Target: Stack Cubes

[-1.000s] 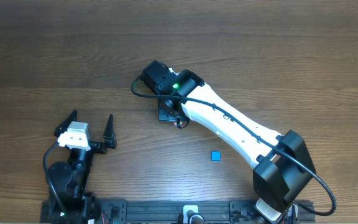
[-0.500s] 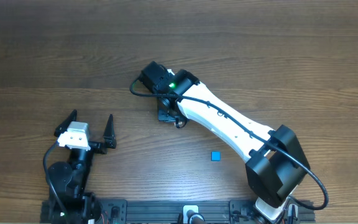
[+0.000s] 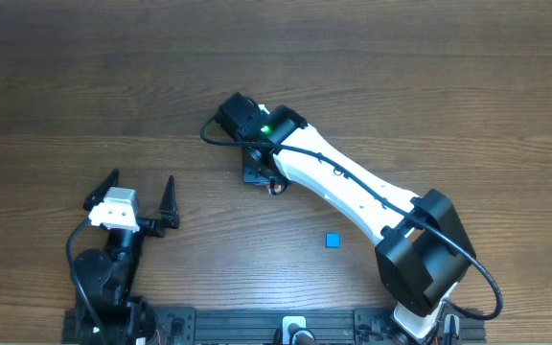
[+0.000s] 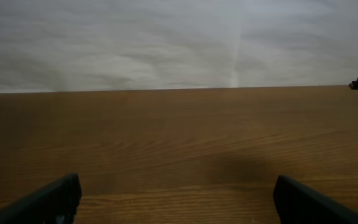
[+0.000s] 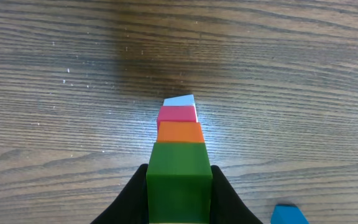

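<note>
At the middle of the wood-grain table (image 3: 429, 77), the right gripper (image 5: 179, 200) is held over a column of square-edged, matte cubes. Its two black fingers (image 5: 131, 198) are pressed against opposite faces of the green cube (image 5: 179, 165), which is the uppermost block. Below it, an orange cube (image 5: 180, 132), a pink cube (image 5: 178, 114) and a pale cube (image 5: 180, 101) are seen in line; the pale one lies on the table surface. A small blue cube (image 3: 332, 240) lies flat on the table, apart from the column and nearer the arm bases.

The left gripper (image 3: 142, 180) is held near its own base at the table's left side. Its tapered black fingers (image 3: 170, 192) are spread wide, and nothing is held between them. The table is marked by fine, straight brown grain with a dull finish.
</note>
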Robot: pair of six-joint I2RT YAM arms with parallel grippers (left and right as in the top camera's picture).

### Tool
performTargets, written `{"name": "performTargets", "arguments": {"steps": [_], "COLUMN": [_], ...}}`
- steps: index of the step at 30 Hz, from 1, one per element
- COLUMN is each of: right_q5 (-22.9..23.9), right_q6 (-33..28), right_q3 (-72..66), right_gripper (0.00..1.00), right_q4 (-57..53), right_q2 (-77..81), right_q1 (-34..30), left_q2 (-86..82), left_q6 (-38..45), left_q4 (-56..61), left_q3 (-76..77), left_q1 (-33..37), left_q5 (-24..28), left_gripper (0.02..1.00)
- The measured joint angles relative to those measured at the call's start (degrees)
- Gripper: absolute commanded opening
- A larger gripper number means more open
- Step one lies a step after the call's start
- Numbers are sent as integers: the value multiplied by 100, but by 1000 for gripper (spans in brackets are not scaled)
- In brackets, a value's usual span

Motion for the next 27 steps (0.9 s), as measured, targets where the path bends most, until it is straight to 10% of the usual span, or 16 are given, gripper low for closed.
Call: {"name": "performTargets", "arguments": {"steps": [27], "right_q5": [42], "right_q6": [2], "right_q3": [0], "right_gripper": [62], "right_q4": [0], "right_q2": [44], "right_q1": [-9], "left_q2": [0], "left_q6": [0], "left_q4": [0], "left_q3": [0], "left_q1": [0], "left_q5": [0], "left_gripper": [1000]}}
